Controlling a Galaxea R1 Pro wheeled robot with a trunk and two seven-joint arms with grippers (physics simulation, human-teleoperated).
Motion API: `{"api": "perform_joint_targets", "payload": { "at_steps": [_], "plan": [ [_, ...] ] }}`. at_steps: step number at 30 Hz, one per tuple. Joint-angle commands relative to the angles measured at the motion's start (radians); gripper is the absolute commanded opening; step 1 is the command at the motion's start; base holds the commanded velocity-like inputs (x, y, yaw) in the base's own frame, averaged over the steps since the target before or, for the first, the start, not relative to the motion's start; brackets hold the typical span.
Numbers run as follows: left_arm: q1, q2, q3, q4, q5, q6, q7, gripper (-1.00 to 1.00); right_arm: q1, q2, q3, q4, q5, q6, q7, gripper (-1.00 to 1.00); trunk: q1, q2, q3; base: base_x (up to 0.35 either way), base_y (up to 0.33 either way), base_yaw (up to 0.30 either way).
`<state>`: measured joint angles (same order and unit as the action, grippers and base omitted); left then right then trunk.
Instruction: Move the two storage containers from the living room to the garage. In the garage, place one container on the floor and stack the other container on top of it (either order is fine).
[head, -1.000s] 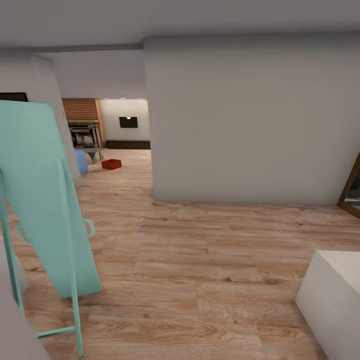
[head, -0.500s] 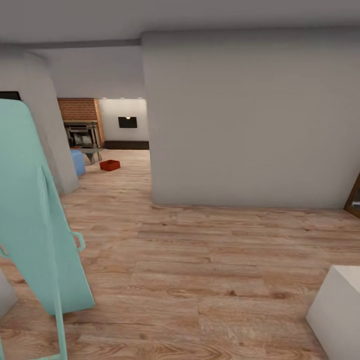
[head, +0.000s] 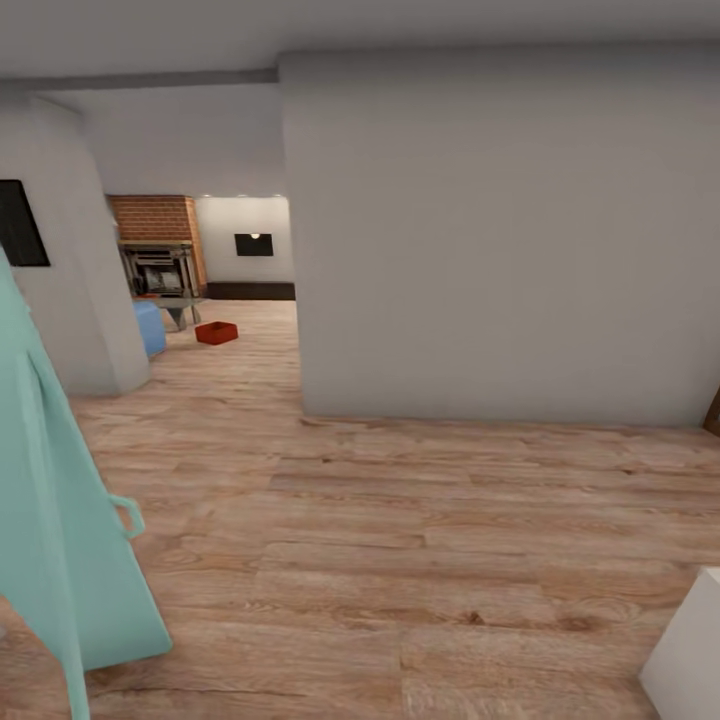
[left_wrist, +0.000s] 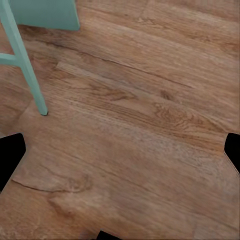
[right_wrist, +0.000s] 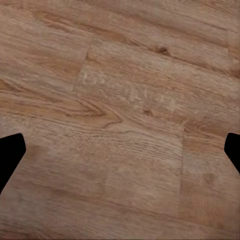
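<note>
Light wood plank flooring (right_wrist: 125, 115) is seen below the right gripper (right_wrist: 120, 150). Warm brown boards with darker grain swirls and a few small knots are laid side by side, and thin seams between them are visible. Two dark fingertips (right_wrist: 10, 155) are seen at opposite edges of the picture, set wide apart, with nothing held between them and only bare boards beneath.

The far storage container (head: 216, 332) looks too small to judge; a white block (head: 690, 650) is cut off.
</note>
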<state>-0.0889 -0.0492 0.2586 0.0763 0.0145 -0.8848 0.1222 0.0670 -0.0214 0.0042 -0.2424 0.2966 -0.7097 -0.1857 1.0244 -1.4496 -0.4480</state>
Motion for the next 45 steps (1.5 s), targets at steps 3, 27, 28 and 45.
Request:
{"api": "perform_joint_targets", "payload": {
  "at_steps": [3, 27, 28, 45],
  "plan": [
    [-0.002, 0.000, -0.004, 0.003, 0.001, -0.005, 0.005, 1.00, 0.001, -0.002, -0.003, -0.003, 0.008, 0.002, -0.008, 1.00, 0.001, 0.000, -0.001, 0.327, 0.000, 0.000],
    [-0.002, 0.048, -0.011, -0.003, -0.024, 0.098, -0.123, 1.00, -0.172, -0.040, -0.006, -0.005, -0.110, 0.246, 0.088, 1.00, 0.001, 0.000, -0.001, 0.327, 0.014, 0.000],
    [-0.002, 0.061, -0.010, -0.010, -0.025, 0.123, -0.175, 1.00, -0.172, -0.040, -0.005, -0.004, -0.111, 0.246, 0.088, 1.00, 0.001, 0.000, -0.001, 0.326, 0.073, 0.000],
    [-0.002, 0.094, -0.007, -0.035, -0.034, 0.176, -0.193, 1.00, -0.173, -0.040, -0.007, -0.003, -0.112, 0.246, 0.088, 1.00, 0.001, 0.000, -0.001, 0.327, 0.035, 0.000]
  ]
}}
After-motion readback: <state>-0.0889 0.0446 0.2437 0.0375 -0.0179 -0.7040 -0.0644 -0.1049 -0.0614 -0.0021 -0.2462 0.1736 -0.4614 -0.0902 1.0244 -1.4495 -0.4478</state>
